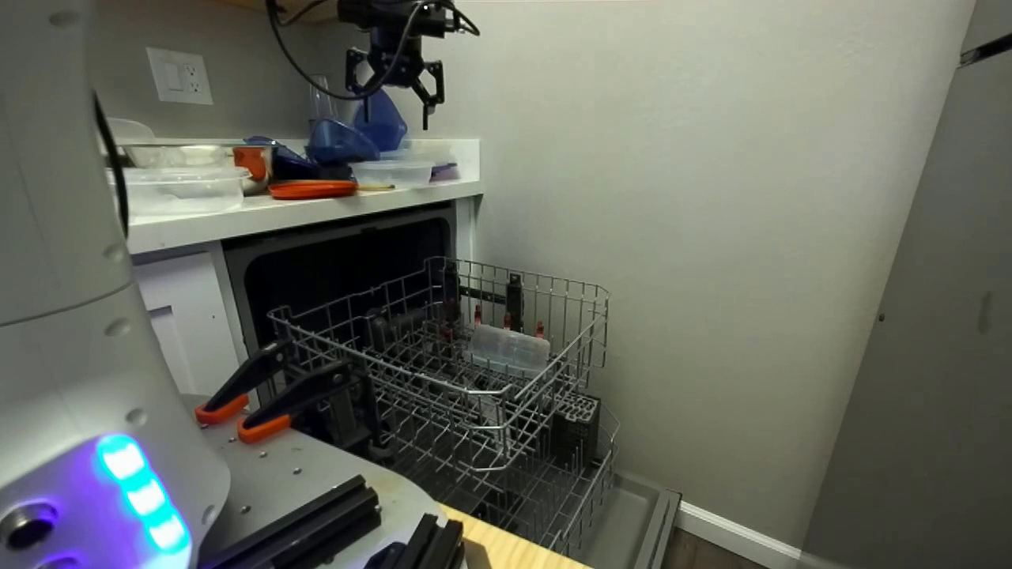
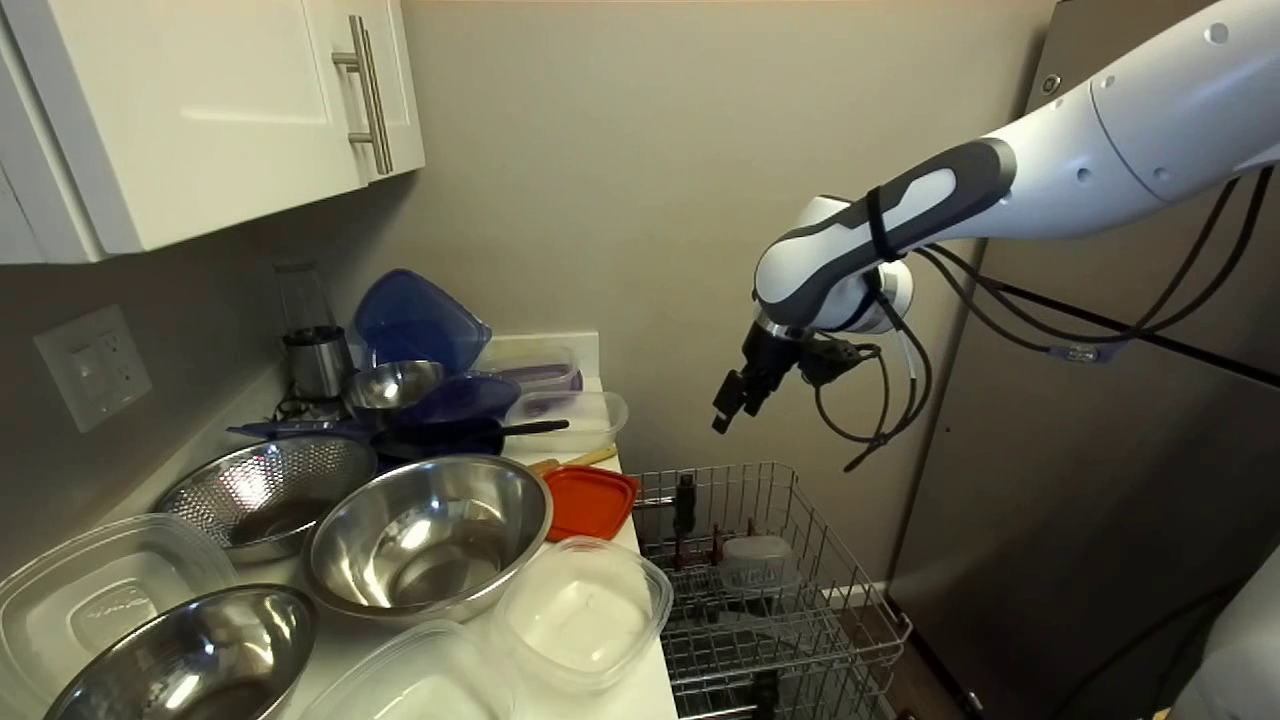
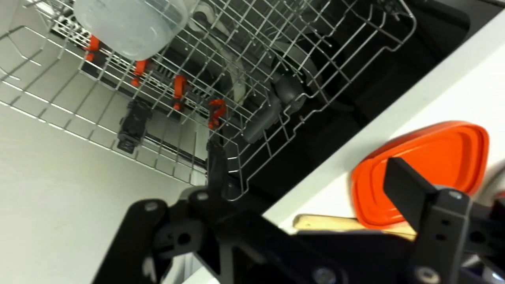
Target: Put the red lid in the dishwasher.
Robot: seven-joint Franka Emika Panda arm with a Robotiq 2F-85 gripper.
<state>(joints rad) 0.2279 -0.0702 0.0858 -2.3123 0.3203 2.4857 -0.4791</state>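
The red lid (image 1: pixel 313 189) lies flat near the counter's edge. It also shows in an exterior view (image 2: pixel 590 503) beside a metal bowl, and at the right of the wrist view (image 3: pixel 446 152), partly behind one finger. The dishwasher (image 1: pixel 348 253) stands open under the counter, its wire rack (image 1: pixel 411 369) pulled out; the rack also shows in an exterior view (image 2: pixel 850 655) and the wrist view (image 3: pixel 294 136). My gripper (image 1: pixel 395 120) is open and empty. It hangs above counter height, apart from the lid; it also shows in an exterior view (image 2: pixel 737 415) and the wrist view (image 3: pixel 309 175).
A clear container (image 1: pixel 510 350) sits in the upper rack. A wooden handle (image 3: pixel 329 223) lies against the lid. Metal bowls (image 2: pixel 430 540), clear tubs (image 2: pixel 585 612) and blue plastic items (image 2: pixel 420 320) crowd the counter. A wall (image 1: pixel 711 197) stands beside the rack.
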